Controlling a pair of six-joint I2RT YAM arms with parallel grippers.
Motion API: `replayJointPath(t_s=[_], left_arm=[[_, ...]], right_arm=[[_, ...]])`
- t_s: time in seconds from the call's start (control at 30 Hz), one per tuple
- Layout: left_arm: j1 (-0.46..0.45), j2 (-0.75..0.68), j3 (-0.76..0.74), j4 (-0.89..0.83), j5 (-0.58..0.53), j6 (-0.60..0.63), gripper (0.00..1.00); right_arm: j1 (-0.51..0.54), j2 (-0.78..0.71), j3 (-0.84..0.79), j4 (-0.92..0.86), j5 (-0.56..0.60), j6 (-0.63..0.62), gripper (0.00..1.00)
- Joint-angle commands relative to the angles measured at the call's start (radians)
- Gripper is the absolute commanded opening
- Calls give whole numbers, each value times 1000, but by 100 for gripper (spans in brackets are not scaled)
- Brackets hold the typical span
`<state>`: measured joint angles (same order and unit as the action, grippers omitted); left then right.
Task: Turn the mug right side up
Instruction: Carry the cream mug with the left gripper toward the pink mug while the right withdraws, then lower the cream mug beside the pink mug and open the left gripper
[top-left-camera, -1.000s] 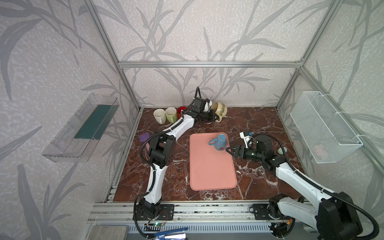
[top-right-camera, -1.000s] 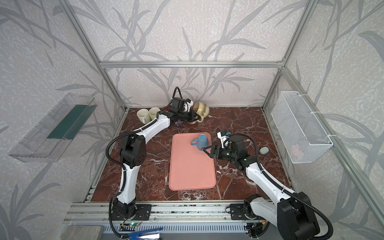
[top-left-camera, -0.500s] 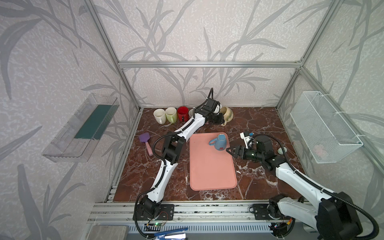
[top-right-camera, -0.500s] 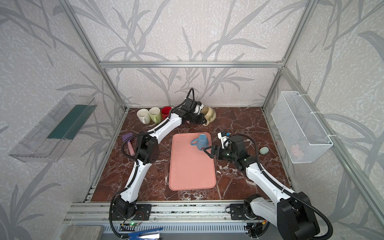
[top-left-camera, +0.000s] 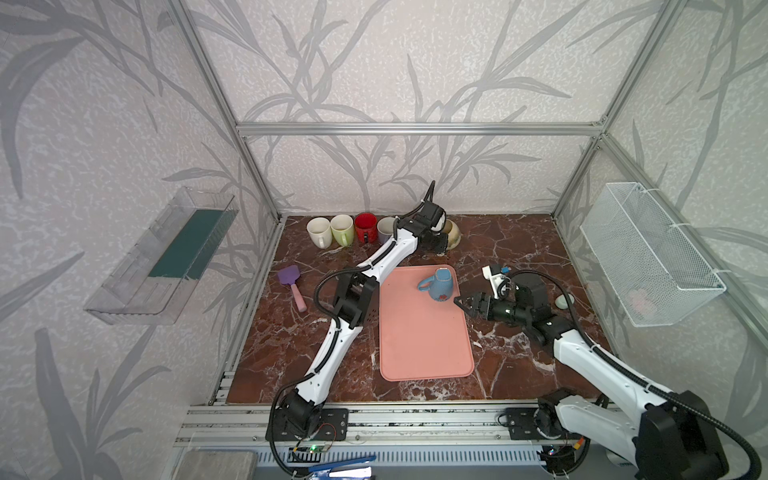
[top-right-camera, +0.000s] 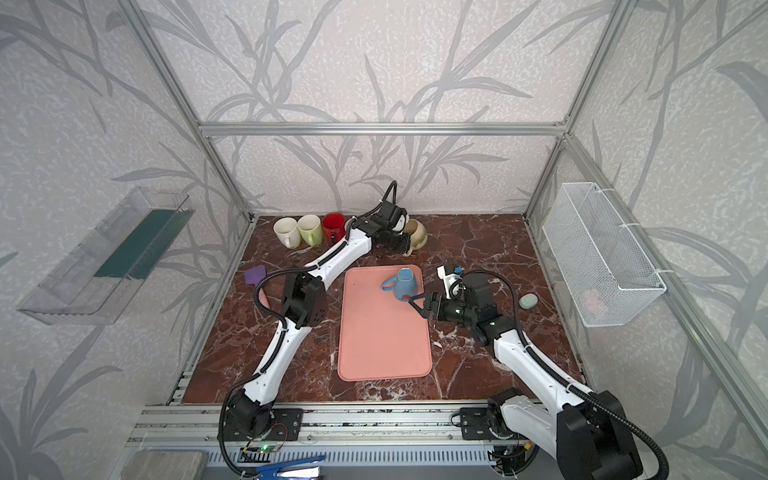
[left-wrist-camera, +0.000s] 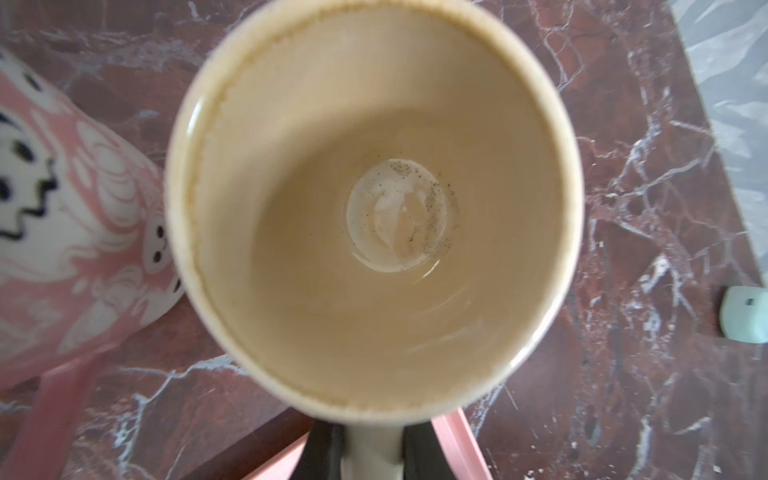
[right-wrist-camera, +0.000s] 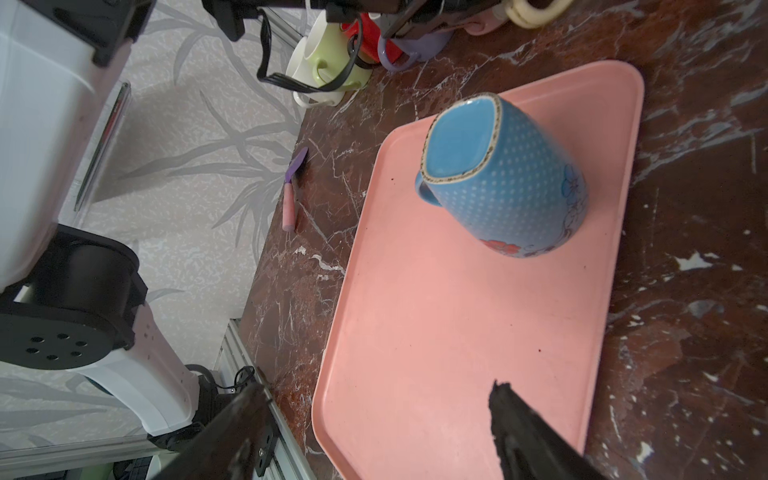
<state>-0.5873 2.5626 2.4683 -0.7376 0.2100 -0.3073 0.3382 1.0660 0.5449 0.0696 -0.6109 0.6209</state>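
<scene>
One purple spatula lies far L on the marble. Back row next: cream mug, green mug, red mug, lavender mug, side by side, mouths up.

Just R of them your L gripper is clamped narrow on the handle of a beige mug. L wrist cam looks straight into its mouth, black jaws either side of the handle. Can't tell if it touches the marble. A pink ghost-print mug sits just beside it.

Centre: pink tray. The blue mug stands at its far end, base up, rim down, handle pointing L, so not righted yet.

Your R gripper hovers just R of the blue mug, jaws wide, nothing between them, no contact.

Mint-green obj lies further R, near the wall.
</scene>
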Motion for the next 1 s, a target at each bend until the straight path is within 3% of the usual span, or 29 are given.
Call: replayJointPath(t_s=[0.0,0.23,0.5,0.97], left_arm=[[-22,-6,67,49,-94,81,0],[-49,28,98,22,-227,139,0],[-57,51,113,8,-332,170,0],[-62,102,184,-41,-398,182,0]], right_arm=[[-7,-33,-12,8,-7,1,84],[-19,-89,-27,-67,55,-7,84],[-30,-95,6,-227,208,-38,84],[-31,-81,12,-226,213,-32,84]])
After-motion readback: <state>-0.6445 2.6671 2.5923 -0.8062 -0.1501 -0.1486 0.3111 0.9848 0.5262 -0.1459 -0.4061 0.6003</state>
